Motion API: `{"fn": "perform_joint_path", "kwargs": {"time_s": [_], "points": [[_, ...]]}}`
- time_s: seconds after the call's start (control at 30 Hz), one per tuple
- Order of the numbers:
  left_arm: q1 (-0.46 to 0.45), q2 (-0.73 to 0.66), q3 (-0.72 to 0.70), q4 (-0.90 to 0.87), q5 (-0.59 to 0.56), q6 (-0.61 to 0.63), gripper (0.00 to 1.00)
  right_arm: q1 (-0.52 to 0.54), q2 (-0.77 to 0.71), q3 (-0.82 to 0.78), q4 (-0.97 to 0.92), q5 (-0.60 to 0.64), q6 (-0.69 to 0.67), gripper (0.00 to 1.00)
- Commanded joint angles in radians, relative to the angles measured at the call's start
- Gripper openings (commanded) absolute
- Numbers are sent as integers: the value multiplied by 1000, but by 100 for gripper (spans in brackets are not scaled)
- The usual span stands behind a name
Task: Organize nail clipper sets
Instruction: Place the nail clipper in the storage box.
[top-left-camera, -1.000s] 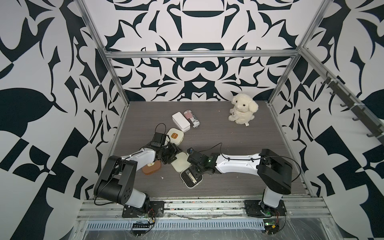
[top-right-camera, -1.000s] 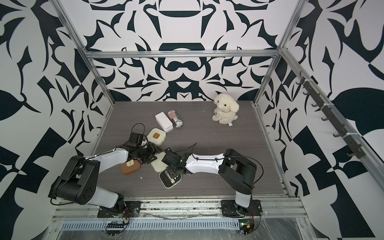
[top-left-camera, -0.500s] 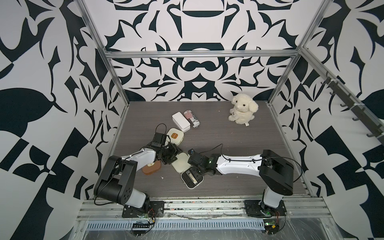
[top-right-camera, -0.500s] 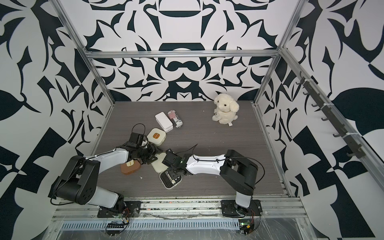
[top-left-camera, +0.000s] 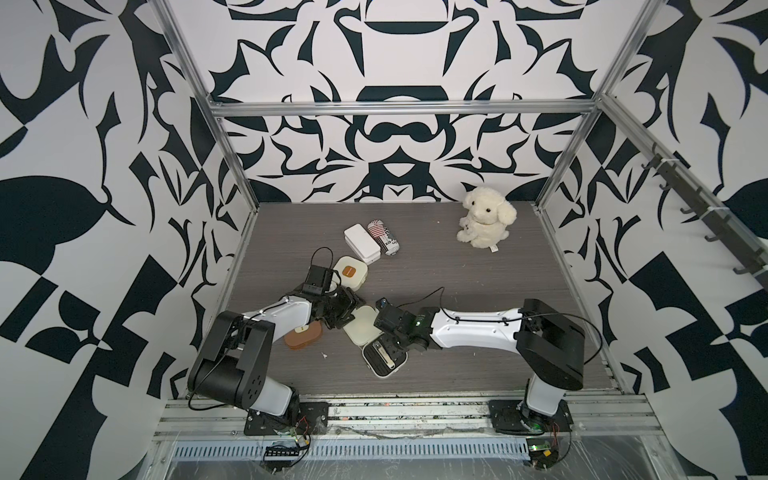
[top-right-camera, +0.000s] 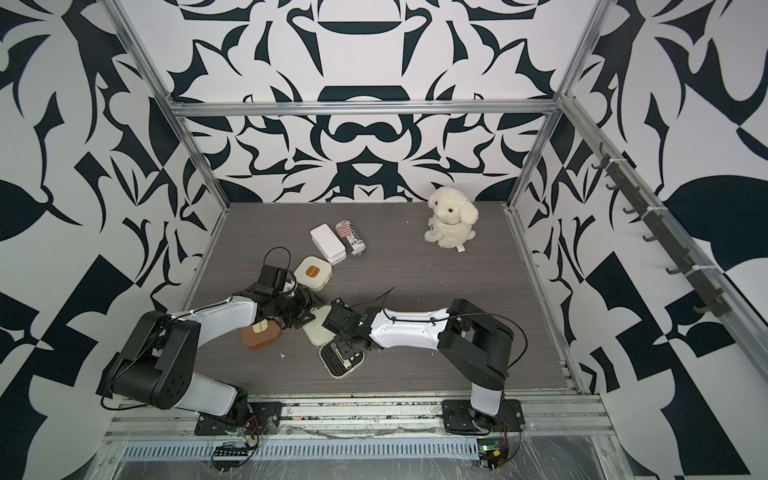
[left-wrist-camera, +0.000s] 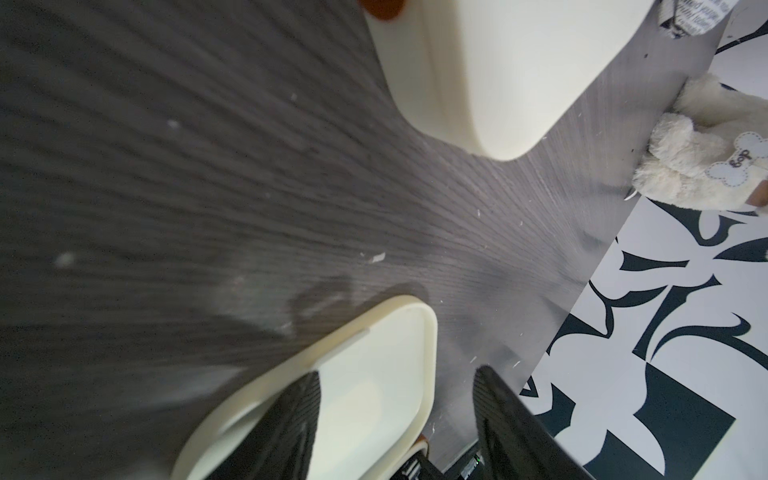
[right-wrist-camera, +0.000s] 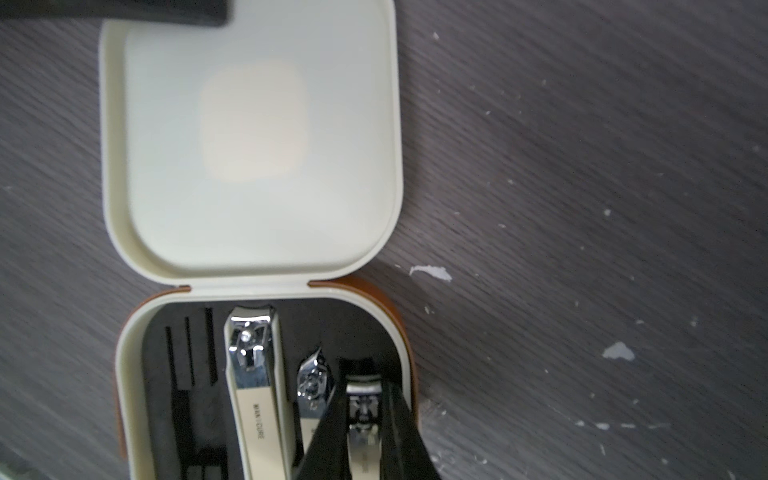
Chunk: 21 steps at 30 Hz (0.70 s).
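Observation:
A cream case lies open, its lid (top-left-camera: 365, 328) (right-wrist-camera: 253, 137) flat on the table and its black slotted tray (top-left-camera: 384, 358) (right-wrist-camera: 187, 395) holding a large clipper (right-wrist-camera: 253, 395) and a smaller tool (right-wrist-camera: 312, 382). My right gripper (right-wrist-camera: 365, 388) (top-left-camera: 390, 345) is down in the tray, its fingers tight against both sides of a small metal clipper (right-wrist-camera: 363, 436). My left gripper (left-wrist-camera: 397, 372) (top-left-camera: 340, 318) stands open over the lid's far rim, one finger on the lid's inside and one beyond its edge. A tan-brown case (top-left-camera: 303, 334) and a cream case (top-left-camera: 351, 272) (left-wrist-camera: 498, 75) lie shut nearby.
A plain white box (top-left-camera: 361, 243) and a striped can (top-left-camera: 384, 237) lie behind the cases. A plush dog (top-left-camera: 484, 222) (left-wrist-camera: 685, 166) sits at the back right. Both arms meet at the open case near the front left; patterned walls enclose the table.
My right gripper has edged slightly toward the front over the open case's tray. The left arm and the cases have not visibly moved.

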Motion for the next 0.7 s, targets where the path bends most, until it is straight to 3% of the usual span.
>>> {"fn": "perform_joint_path", "kwargs": {"time_s": [0.0,0.3,0.67], "points": [[5,25,-40,-68,-53,20,64,7,7,34,-78,26,12,24],[3,23,-42,-68,-52,19,63,4,11,59,-89,51,12,29],[2,26,-41,-68,-52,17,63,-4,18,100,-118,121,31,24]]}}
